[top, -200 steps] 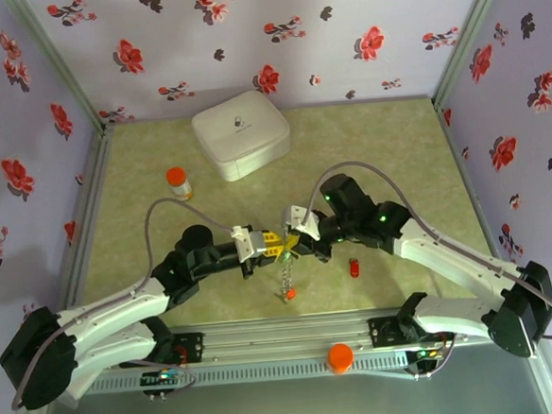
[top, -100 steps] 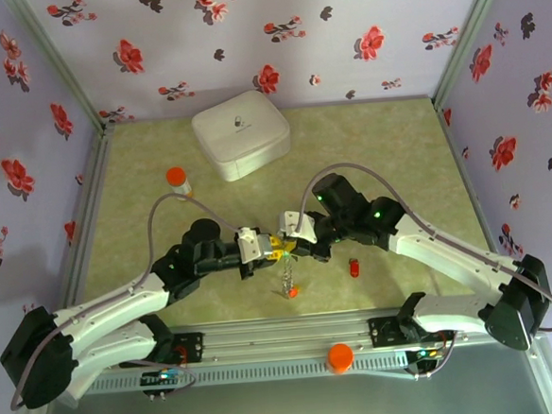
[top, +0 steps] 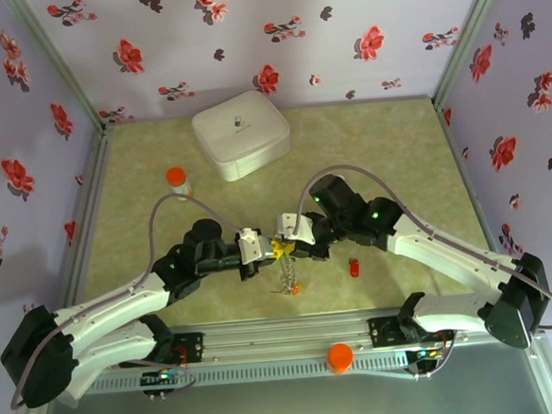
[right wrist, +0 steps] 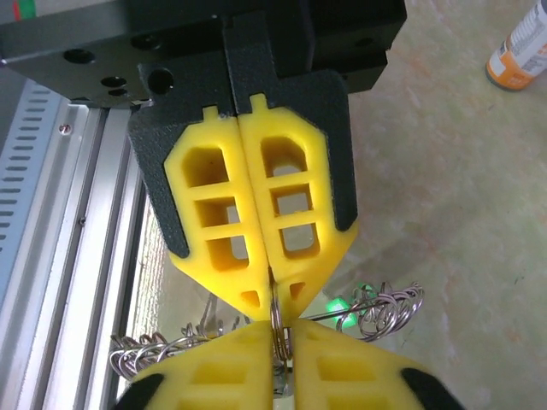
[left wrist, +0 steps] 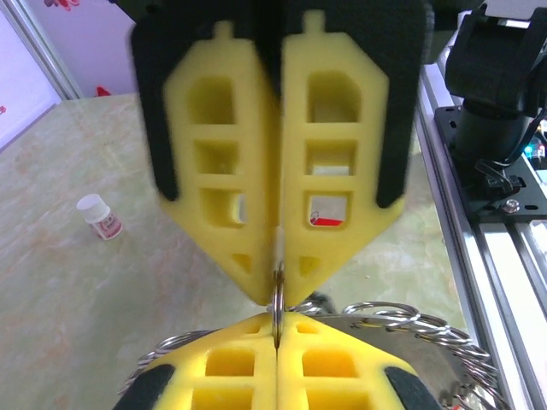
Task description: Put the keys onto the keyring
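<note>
Both grippers meet tip to tip over the table's middle, left gripper (top: pixel 271 250) facing right gripper (top: pixel 288 247). Between them is the keyring (top: pixel 286 280), a thin coiled metal ring that hangs down below the tips. In the left wrist view my left gripper (left wrist: pixel 275 323) is shut on a loop of the keyring (left wrist: pixel 277 295). The right gripper (right wrist: pixel 278 335) pinches the same keyring (right wrist: pixel 275 314) from the opposite side, and its coils (right wrist: pixel 385 307) spread out beyond the fingers. A green key (right wrist: pixel 342 305) shows among the coils. A red key (top: pixel 355 268) lies loose on the table.
A white rounded case (top: pixel 241 134) stands at the back. An orange-capped pill bottle (top: pixel 178 182) is left of the arms. The metal rail (top: pixel 295 343) with an orange knob (top: pixel 339 356) runs along the near edge. Floral walls close in the left, back and right.
The left gripper's tips have sunk a little toward the table, and the right wrist has shifted left. The hanging keyring has come down with them.
</note>
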You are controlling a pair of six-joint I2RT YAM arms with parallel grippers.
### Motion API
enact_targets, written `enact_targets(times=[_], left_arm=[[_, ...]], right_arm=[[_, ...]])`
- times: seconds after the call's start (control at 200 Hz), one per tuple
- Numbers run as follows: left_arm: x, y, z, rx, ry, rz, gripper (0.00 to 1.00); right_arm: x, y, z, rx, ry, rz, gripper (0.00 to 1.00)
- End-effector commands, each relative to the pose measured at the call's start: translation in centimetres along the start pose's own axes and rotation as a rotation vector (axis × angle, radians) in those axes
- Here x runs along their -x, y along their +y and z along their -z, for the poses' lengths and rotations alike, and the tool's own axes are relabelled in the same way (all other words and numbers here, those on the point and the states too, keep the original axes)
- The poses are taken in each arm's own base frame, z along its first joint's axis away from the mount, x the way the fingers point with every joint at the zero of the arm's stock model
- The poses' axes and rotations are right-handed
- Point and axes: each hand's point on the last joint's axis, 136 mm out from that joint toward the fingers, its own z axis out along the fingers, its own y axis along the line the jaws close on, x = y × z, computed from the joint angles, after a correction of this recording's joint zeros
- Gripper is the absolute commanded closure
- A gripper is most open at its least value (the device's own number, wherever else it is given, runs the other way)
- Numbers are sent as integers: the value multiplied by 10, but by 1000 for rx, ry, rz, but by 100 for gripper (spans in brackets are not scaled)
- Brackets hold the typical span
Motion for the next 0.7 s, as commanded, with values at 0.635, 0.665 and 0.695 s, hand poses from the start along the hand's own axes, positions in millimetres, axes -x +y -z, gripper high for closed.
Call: enact_targets(times=[0.635, 0.665, 0.695], left_arm=[[26, 2, 9, 55, -223, -13, 100], [27, 2, 8, 55, -225, -13, 100], [26, 2, 8, 56, -225, -13, 100]], right_arm=[[6, 1, 11, 3, -205, -134, 69], [9, 1, 11, 4, -216, -130, 69], [10, 0, 11, 3, -223, -129, 70]])
